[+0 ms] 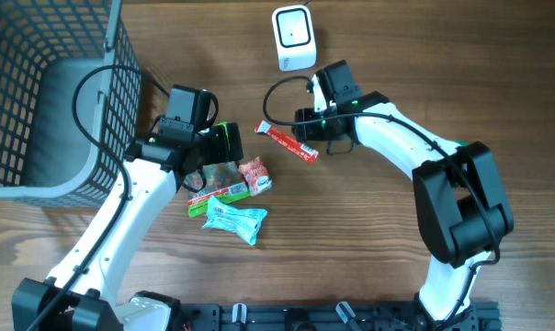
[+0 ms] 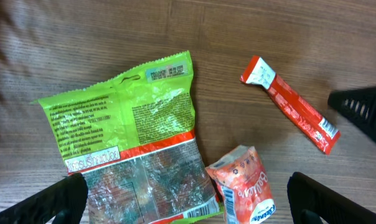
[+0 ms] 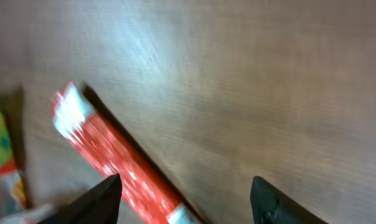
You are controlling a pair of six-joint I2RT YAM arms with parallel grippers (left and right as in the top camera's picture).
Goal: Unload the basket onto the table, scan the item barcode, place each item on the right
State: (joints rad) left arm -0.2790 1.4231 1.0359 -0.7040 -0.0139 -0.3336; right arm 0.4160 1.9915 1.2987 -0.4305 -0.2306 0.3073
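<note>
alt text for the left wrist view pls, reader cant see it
A green snack bag with a clear lower window lies flat on the wooden table, between the two black fingertips of the open left gripper at the bottom corners. A small orange pouch sits at its lower right corner; a red stick packet lies apart, upper right.

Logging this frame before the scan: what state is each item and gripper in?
left gripper: open, over green bag
right gripper: open, at red stick packet
red stick packet: flat on table, ungripped
green bag: flat, printed back up
red pouch: lying beside green bag
blue packet: flat on table
scanner: on table, untouched
</note>
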